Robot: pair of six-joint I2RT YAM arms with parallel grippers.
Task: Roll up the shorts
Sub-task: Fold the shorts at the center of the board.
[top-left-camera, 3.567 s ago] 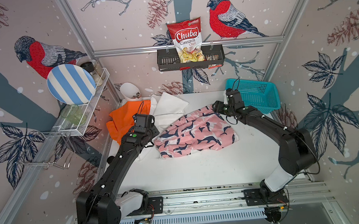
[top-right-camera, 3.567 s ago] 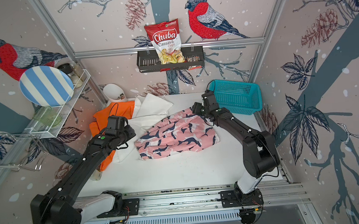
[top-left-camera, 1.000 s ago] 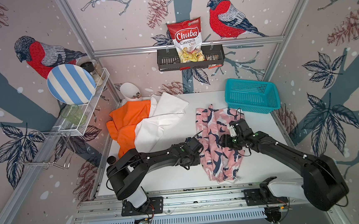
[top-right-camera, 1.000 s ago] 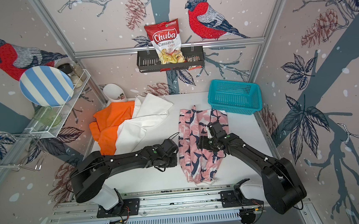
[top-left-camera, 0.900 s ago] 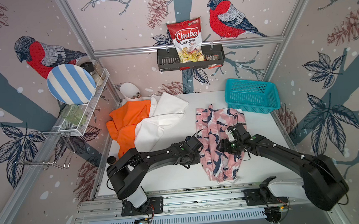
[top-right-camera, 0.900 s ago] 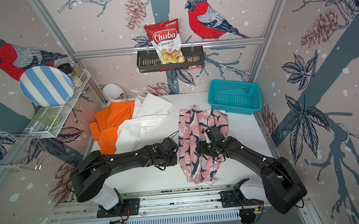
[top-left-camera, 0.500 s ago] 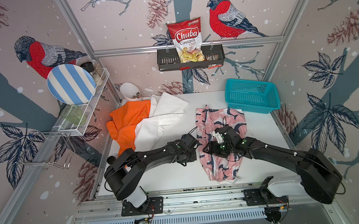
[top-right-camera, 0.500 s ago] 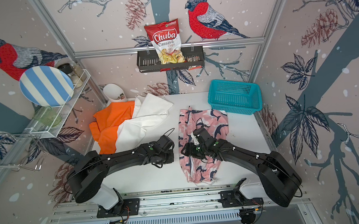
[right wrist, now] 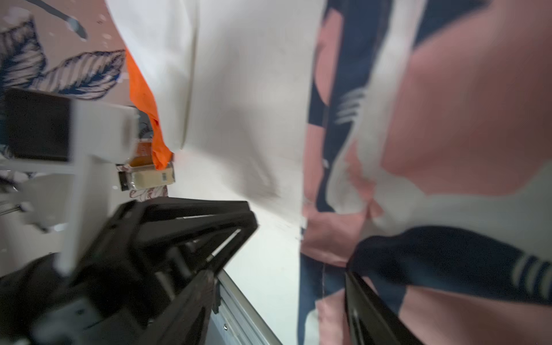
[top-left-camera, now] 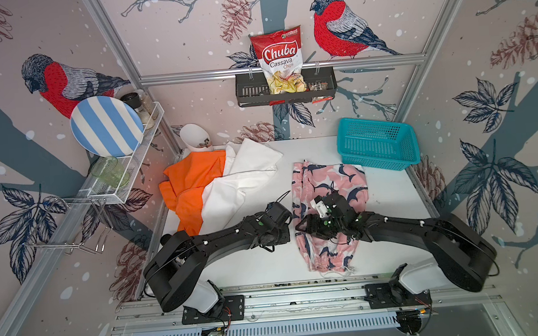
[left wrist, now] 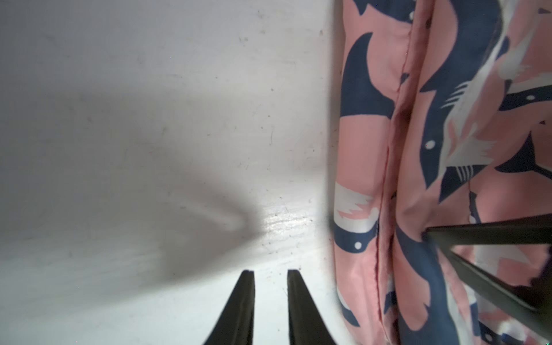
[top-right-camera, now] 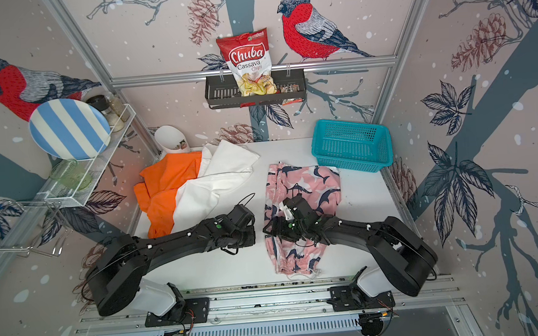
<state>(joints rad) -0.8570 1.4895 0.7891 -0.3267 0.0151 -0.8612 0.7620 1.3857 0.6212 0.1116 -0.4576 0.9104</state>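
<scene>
Right gripper point(top-left-camera: 302, 228), jaws spread, rests on the pink shorts point(top-left-camera: 343, 179) near their folded edge. Best flatten that fold before rolling.

Teal plastic basket point(top-left-camera: 374, 164) at the worktop's point(top-left-camera: 268, 263) far right corner, Chuba cassava chips bag point(top-left-camera: 281, 61) in a black wall rack point(top-left-camera: 249, 92), blue-striped plate point(top-left-camera: 106, 126) and green glass point(top-left-camera: 109, 175) on a wire shelf point(top-left-camera: 125, 188), white cup point(top-left-camera: 194, 138) at the back left.

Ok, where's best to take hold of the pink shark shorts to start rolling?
Likely the gathered waistband at the end nearest the front rail, approached from the front: the pink shark shorts lie as a long narrow strip, and that bunched end is uncovered.
</scene>
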